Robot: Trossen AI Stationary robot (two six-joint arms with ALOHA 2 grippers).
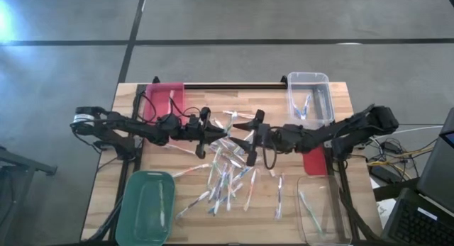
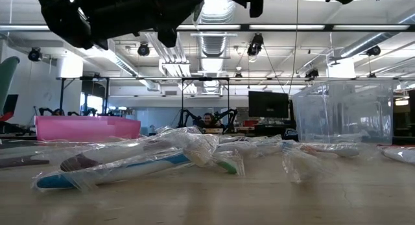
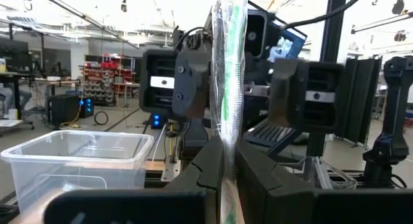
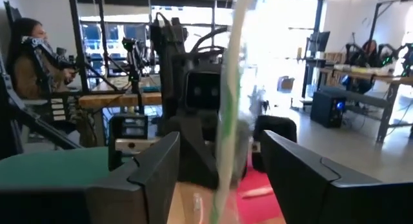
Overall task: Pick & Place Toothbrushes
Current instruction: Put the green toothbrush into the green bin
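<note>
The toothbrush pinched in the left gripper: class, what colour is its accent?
Green, inside a clear wrapper. The toothbrush shows best in the left wrist view, upright in the left gripper.

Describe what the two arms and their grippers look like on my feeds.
Both arms are dark, jointed and slim, with black cables looping along them. The left gripper has two flat, dark, angular fingers. The right gripper has the same dark, wedge-shaped fingers. In the left wrist view, the facing arm's blocky black housings carry small white labels.

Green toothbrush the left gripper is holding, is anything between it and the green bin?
Nothing visible blocks it. The left gripper holds the green toothbrush above the table; the green bin sits open at the near left corner.
</note>
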